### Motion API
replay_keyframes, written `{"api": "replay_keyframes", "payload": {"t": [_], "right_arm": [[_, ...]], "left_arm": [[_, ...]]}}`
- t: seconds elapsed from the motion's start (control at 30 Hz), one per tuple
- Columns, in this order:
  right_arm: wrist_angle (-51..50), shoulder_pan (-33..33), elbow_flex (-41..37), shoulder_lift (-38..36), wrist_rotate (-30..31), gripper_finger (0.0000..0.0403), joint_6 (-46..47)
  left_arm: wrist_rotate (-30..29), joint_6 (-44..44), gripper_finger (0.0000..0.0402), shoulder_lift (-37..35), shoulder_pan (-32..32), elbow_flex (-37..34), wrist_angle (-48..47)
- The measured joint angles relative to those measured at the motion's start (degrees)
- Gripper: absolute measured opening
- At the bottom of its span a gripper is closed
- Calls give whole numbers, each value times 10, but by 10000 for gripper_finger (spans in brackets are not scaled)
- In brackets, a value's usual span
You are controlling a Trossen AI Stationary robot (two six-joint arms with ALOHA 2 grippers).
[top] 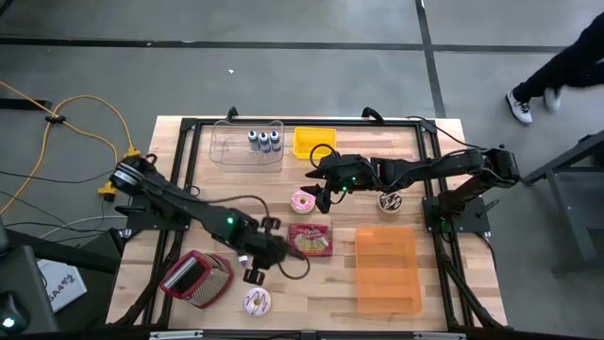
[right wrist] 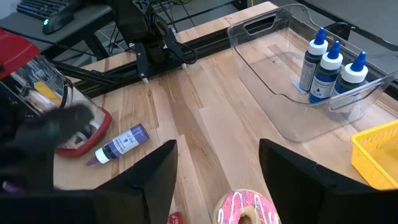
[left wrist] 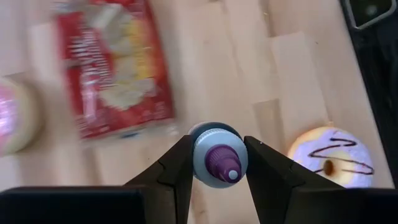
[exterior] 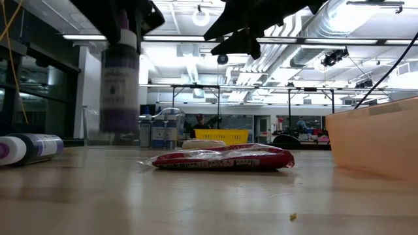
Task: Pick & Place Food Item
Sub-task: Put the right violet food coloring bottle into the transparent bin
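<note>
My left gripper (left wrist: 217, 163) is shut on a small grey bottle with a purple cap (left wrist: 217, 158), which stands upright in the low view (exterior: 121, 85). Just beyond it on the table lie a red snack packet (top: 310, 239), a white donut with chocolate lines (left wrist: 329, 157) and a pink donut (top: 304, 200). A second purple-capped bottle (right wrist: 121, 144) lies on its side on the wood. My right gripper (right wrist: 217, 152) hovers open above the pink donut (right wrist: 245, 208), with nothing between its fingers. My left gripper pinches the bottle's upper body (left wrist: 200, 163), just below the purple cap, between its two fingers. The fingers come from above, slanting down. The bottle stays upright with its cap up, and in the low view its lower end (exterior: 119, 134) seems clear of the table.
A clear bin (top: 247, 144) with three blue-capped bottles and a yellow basket (top: 314, 142) stand at the far edge. An orange bin (top: 387, 269) is near right, a red-lidded container (top: 195, 279) near left, a chocolate donut (top: 390, 200) by the right arm.
</note>
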Motion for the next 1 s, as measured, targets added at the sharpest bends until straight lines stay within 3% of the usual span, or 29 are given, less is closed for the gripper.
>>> {"api": "replay_keyframes", "payload": {"t": [0.47, 1.0], "right_arm": [[0, 0, 0, 0, 0, 213, 0], [0, 0, 0, 0, 0, 213, 0]], "left_arm": [[-29, 20, 117, -120, 104, 0, -105], [110, 133, 117, -151, 320, 0, -135]]}}
